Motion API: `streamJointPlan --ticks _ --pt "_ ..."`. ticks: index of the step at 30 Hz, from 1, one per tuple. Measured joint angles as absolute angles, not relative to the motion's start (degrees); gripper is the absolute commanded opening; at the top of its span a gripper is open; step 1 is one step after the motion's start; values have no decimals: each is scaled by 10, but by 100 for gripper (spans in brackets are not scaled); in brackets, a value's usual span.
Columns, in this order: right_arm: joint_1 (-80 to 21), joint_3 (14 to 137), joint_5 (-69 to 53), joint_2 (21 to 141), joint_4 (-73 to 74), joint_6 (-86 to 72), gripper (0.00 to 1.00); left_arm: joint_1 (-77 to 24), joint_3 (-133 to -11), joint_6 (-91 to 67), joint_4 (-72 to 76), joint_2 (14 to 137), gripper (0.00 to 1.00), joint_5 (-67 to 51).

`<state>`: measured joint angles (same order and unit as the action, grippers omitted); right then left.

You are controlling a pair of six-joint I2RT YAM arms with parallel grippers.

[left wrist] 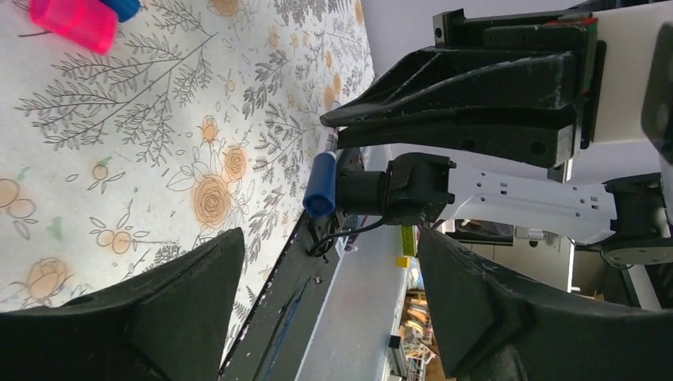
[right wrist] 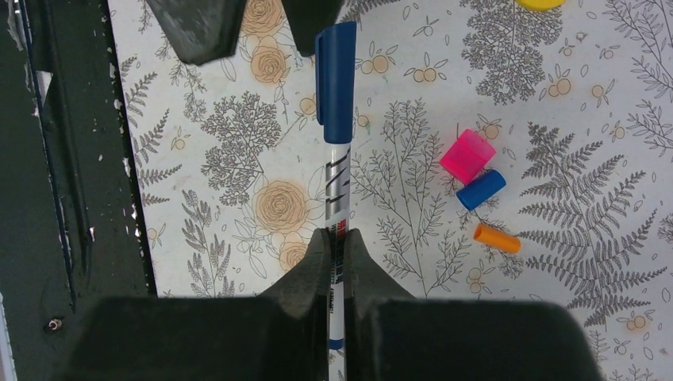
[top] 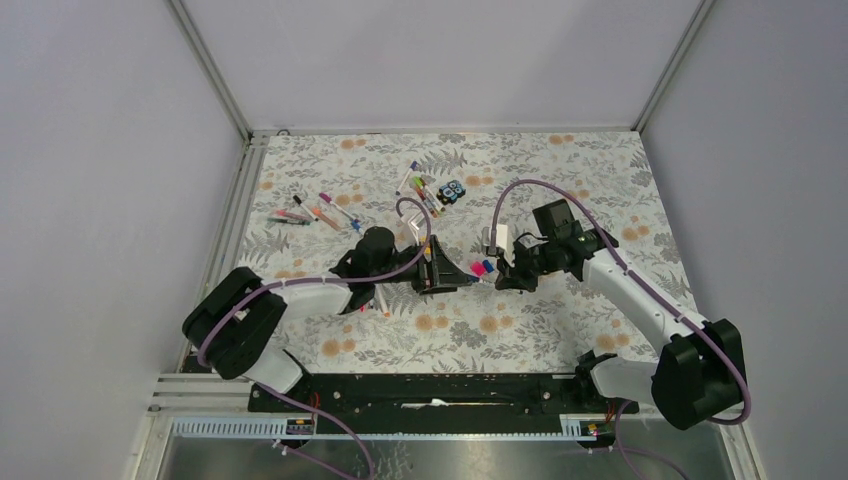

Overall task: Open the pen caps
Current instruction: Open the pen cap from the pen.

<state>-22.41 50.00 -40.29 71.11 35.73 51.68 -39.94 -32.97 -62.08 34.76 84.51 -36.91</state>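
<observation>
My right gripper (right wrist: 336, 234) is shut on the white barrel of a pen (right wrist: 338, 178) with a blue cap (right wrist: 335, 79) on its far end, held above the table. My left gripper (left wrist: 329, 238) is open. The capped end (left wrist: 321, 182) sits just ahead of its fingertips (right wrist: 198, 32), not between them. In the top view the two grippers face each other at mid-table, left gripper (top: 440, 272) and right gripper (top: 505, 272). Loose caps lie on the cloth: pink (right wrist: 467, 155), blue (right wrist: 481, 189) and orange (right wrist: 497, 238).
Several more pens lie at the back left (top: 320, 212) and back middle (top: 420, 190), beside a black-and-blue block (top: 452, 190). One pen (top: 381, 300) lies by the left arm. A yellow disc (right wrist: 540, 3) lies past the loose caps. The black base rail (top: 430, 390) runs along the near edge.
</observation>
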Motion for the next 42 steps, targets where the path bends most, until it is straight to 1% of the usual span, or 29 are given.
streamJointPlan --ticks 4,9,20,30,34,37,38,41,42 --pt "-224 489 -414 703 358 528 0 -411 -341 -629 360 876 72 -375" --pt "-224 481 -423 699 367 538 0 -416 -358 -633 362 910 68 -387" --pt "-224 480 -447 701 372 547 0 -428 -375 -638 374 938 48 -413" --pt "-235 480 -446 717 383 554 0 -440 -379 -646 390 954 34 -432" --pt "-244 480 -445 722 383 556 0 -446 -380 -651 401 962 18 -436" --pt "-246 480 -443 724 388 556 0 -448 -382 -649 397 970 2 -437" --pt "-246 480 -441 724 389 556 0 -448 -382 -653 397 973 0 -437" --pt "-246 480 -439 725 392 555 1 -449 -382 -656 401 977 0 -439" --pt "-246 480 -439 725 393 555 7 -449 -382 -656 401 977 0 -439"
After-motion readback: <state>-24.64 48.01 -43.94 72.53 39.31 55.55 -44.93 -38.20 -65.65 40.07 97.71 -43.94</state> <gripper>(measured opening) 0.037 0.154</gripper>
